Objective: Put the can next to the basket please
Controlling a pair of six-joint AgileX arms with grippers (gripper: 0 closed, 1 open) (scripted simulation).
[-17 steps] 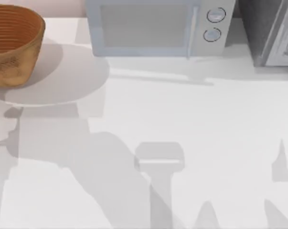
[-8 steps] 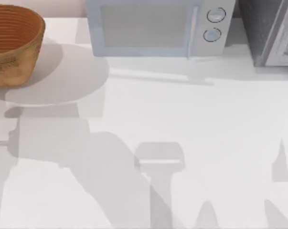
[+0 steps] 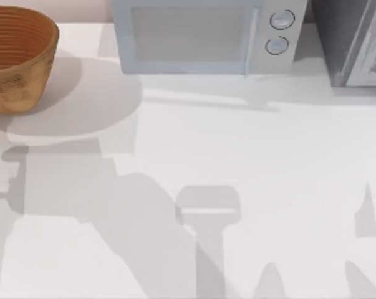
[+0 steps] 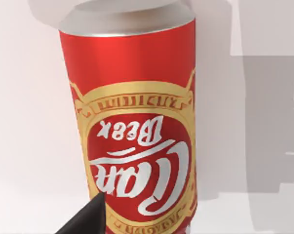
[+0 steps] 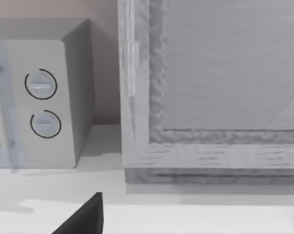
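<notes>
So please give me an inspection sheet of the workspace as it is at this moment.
Surface: white table, crossed by grey shadows.
Job's things: basket at the table's far left; can close before the left wrist camera, on the white surface.
Clutter: nothing seen.
Grippers: left gripper has one dark fingertip by the can, no grip visible; right gripper has one dark fingertip above the table, facing the microwave.
Cables: nothing seen.
Surroundings: microwave at the back; grey cabinet to its right.
</notes>
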